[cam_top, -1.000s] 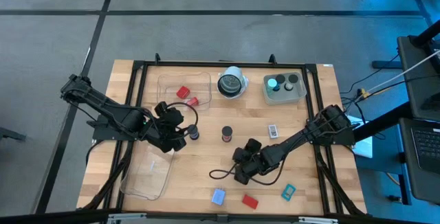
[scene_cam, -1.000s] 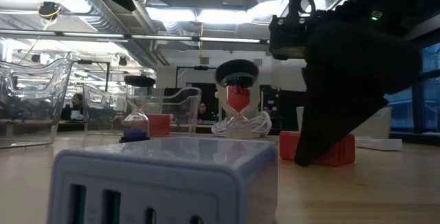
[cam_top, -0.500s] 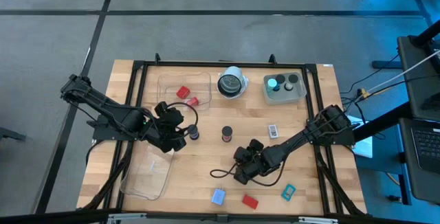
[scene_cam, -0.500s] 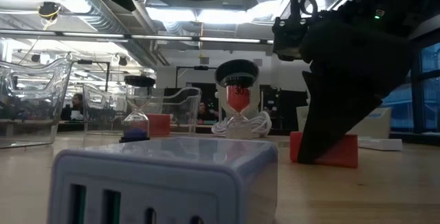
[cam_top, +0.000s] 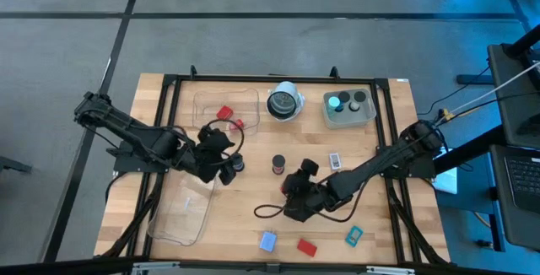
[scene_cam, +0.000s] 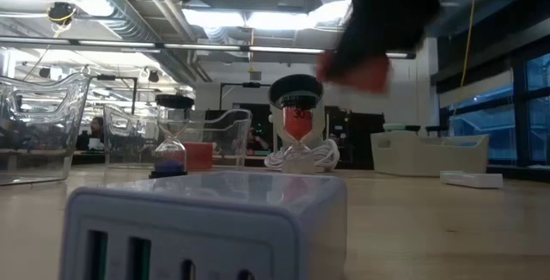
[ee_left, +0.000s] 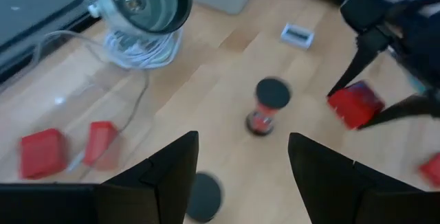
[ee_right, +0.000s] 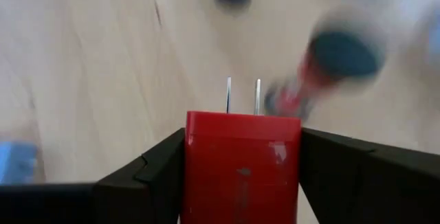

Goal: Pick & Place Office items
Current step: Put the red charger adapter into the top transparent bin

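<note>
Nearest on the table, pale-blue block (cam_top: 267,241) and a second red block (cam_top: 306,246), both untouched. Farther in, right fingers (ee_right: 242,162) clamped on red plug block (ee_right: 242,163), now lifted clear of the wood, where a second ago sat on it; risk of slipping out, prongs leading, grip only on smooth sides. Beyond, left fingers (ee_left: 240,176) apart and empty over the black-capped hourglass (ee_left: 267,105).

Right gripper (ee_right: 242,176) fingers clamped mid-table, left gripper (ee_left: 242,176) fingers parted alongside
</note>
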`<state>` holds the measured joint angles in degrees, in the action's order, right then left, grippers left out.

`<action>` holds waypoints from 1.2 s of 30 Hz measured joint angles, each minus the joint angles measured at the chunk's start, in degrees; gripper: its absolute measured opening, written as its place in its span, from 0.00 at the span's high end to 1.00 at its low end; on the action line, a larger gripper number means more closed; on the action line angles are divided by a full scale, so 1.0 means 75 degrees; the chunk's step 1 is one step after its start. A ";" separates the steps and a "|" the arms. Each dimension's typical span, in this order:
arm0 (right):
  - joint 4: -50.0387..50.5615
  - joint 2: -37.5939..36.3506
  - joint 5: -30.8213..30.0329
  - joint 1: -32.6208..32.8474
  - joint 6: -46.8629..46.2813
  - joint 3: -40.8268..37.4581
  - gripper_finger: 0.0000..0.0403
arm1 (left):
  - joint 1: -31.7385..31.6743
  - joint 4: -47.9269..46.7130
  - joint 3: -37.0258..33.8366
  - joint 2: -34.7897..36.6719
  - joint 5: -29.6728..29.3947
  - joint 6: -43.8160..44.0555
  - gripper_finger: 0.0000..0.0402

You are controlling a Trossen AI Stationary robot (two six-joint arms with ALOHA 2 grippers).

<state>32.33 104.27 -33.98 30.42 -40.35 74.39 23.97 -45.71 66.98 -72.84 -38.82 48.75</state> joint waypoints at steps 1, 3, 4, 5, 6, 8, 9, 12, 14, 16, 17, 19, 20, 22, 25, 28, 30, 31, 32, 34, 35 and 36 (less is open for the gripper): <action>-0.0025 -0.0039 -0.0295 0.0003 0.0432 0.0166 0.45 | -0.0059 0.0218 0.0000 0.0000 0.0089 0.0000 0.44; -0.0019 -0.0047 -0.0976 0.0003 0.1359 0.0517 0.45 | -0.0187 0.0712 0.0000 0.0000 0.0426 0.0000 0.44; -0.0019 -0.0044 -0.1285 0.0003 0.1855 0.0676 0.45 | -0.0252 0.0953 -0.0002 0.0000 0.0620 -0.0001 0.44; -0.0026 -0.0044 -0.1602 0.0003 0.2296 0.0836 0.45 | -0.0313 0.1204 -0.0001 0.0000 0.0814 0.0000 0.44; -0.0063 -0.0044 -0.1902 0.0000 0.2673 0.0991 0.45 | -0.0372 0.1435 0.0000 0.0000 0.0992 -0.0003 0.44; -0.0098 -0.0044 -0.2417 -0.0019 0.3235 0.1243 0.44 | -0.0489 0.1775 -0.0003 0.0000 0.1327 -0.0121 0.44; -0.0076 -0.0044 -0.2589 -0.0037 0.3453 0.1350 0.44 | -0.0545 0.1922 -0.0002 0.0000 0.1504 -0.0227 0.44; -0.0089 -0.0044 -0.2731 -0.0094 0.4020 0.1647 0.45 | -0.0701 0.2181 -0.0001 -0.0003 0.1976 -0.0528 0.44; -0.0102 -0.0044 -0.2736 -0.0147 0.4277 0.1753 0.45 | -0.0807 0.2327 -0.0001 -0.0061 0.2153 -0.0591 0.44; -0.0171 -0.0044 -0.2747 -0.0208 0.4473 0.1761 0.45 | -0.0904 0.2383 -0.0003 -0.0157 0.2204 -0.0597 0.44; -0.0211 -0.0044 -0.2749 -0.0243 0.4557 0.1761 0.45 | -0.0975 0.2472 0.0000 -0.0223 0.2233 -0.0648 0.44; -0.0252 -0.0044 -0.2751 -0.0314 0.4681 0.1764 0.45 | -0.1100 0.2636 -0.0002 -0.0365 0.2511 -0.0821 0.44; -0.0250 -0.0044 -0.2750 -0.0349 0.4703 0.1764 0.45 | -0.1149 0.2765 -0.0001 -0.0444 0.2695 -0.0908 0.44; -0.0250 -0.0044 -0.2744 -0.0434 0.4703 0.1764 0.45 | -0.1227 0.3105 -0.0002 -0.0586 0.3023 -0.1038 0.44; -0.0257 -0.0044 -0.2748 -0.0540 0.4758 0.1764 0.45 | -0.1300 0.3528 0.0000 -0.0803 0.3231 -0.1284 0.44; -0.0242 -0.0044 -0.2781 -0.0593 0.4958 0.1764 0.45 | -0.1406 0.3674 -0.0003 -0.0921 0.3216 -0.1476 0.44; -0.0236 -0.0044 -0.2783 -0.0605 0.5049 0.1761 0.45 | -0.1475 0.3682 -0.0003 -0.0962 0.3194 -0.1521 0.44; -0.0219 -0.0044 -0.2785 -0.0613 0.5053 0.1761 0.45 | -0.1512 0.3695 -0.0003 -0.0986 0.3190 -0.1521 0.44; -0.0200 -0.0044 -0.2786 -0.0618 0.5053 0.1760 0.45 | -0.1551 0.3703 -0.0003 -0.0998 0.3190 -0.1521 0.44; -0.0191 -0.0041 -0.2811 -0.0621 0.5058 0.1755 0.45 | -0.1603 0.3701 -0.0003 -0.1003 0.3192 -0.1521 0.44; -0.0183 -0.0041 -0.2814 -0.0624 0.5066 0.1755 0.45 | -0.1612 0.3704 -0.0003 -0.1003 0.3198 -0.1521 0.44; -0.0169 -0.0041 -0.2811 -0.0622 0.5064 0.1755 0.45 | -0.1608 0.3702 -0.0003 -0.1003 0.3197 -0.1524 0.44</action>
<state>31.06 103.96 -55.07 25.75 -2.37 87.55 11.91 -17.95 66.96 -80.36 -14.84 37.32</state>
